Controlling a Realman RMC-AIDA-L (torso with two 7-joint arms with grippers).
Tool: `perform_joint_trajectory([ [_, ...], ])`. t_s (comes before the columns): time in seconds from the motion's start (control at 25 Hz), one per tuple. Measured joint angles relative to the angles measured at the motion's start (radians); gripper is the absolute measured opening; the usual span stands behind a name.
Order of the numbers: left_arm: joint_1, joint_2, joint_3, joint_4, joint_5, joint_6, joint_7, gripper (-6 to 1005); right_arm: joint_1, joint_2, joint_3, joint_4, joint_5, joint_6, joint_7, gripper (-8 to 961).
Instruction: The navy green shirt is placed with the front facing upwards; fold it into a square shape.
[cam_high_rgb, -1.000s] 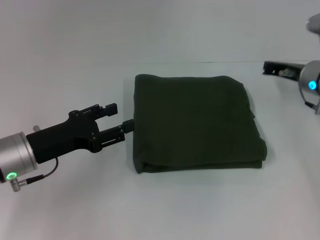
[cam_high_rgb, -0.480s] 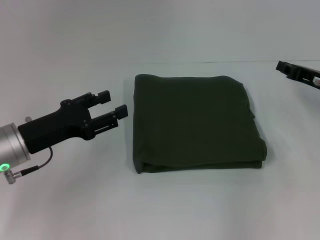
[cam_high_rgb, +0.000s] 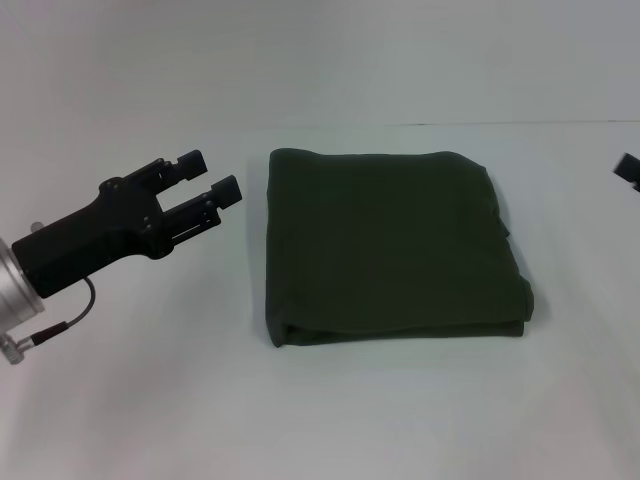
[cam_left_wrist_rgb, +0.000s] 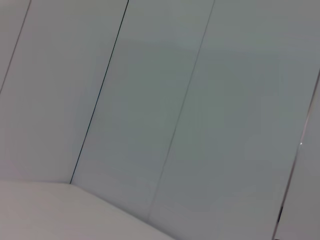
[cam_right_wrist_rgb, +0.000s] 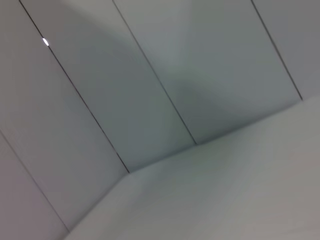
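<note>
The navy green shirt lies folded into a rough square in the middle of the white table, plain olive cloth facing up and layered edges showing along its near side. My left gripper hovers left of the shirt, clear of its edge, open with nothing between its fingers. Only a dark tip of my right gripper shows at the right edge of the head view, well away from the shirt. Neither wrist view shows the shirt or any fingers.
The white table spreads around the shirt up to a pale wall behind. The left wrist view looks at wall panels with dark seams; the right wrist view shows wall panels above the table surface.
My left gripper has moved away from the shirt's left edge and drawn back up and to the left. The right arm has pulled away to the right, almost out of view. The shirt has not moved.
</note>
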Motion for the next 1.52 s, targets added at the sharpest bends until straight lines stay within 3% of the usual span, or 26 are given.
perform_joint_trajectory([
  [0.12, 0.005, -0.002, -0.004, 0.001, -0.006, 0.027, 0.000, 730, -0.031, 0.005, 0.035, 0.001, -0.002, -0.086, -0.050, 476],
  [0.36, 0.008, -0.002, -0.005, 0.004, -0.009, 0.113, 0.007, 727, -0.061, -0.006, 0.023, -0.010, -0.063, -0.239, -0.101, 733],
  [0.6, 0.010, 0.013, -0.007, 0.025, -0.009, 0.255, -0.024, 723, -0.059, -0.011, 0.023, -0.058, -0.185, -0.440, -0.124, 944],
  [0.92, 0.029, 0.019, 0.006, 0.109, 0.037, 0.339, -0.123, 723, -0.039, -0.021, 0.018, -0.076, -0.282, -0.508, -0.123, 938],
  [1.0, 0.029, 0.019, 0.025, 0.130, 0.099, 0.344, -0.156, 723, -0.027, -0.024, 0.018, -0.079, -0.326, -0.515, -0.114, 936],
  [1.52, 0.003, 0.011, 0.130, 0.127, 0.144, 0.328, -0.190, 723, -0.006, -0.027, 0.016, -0.077, -0.431, -0.538, -0.102, 925],
])
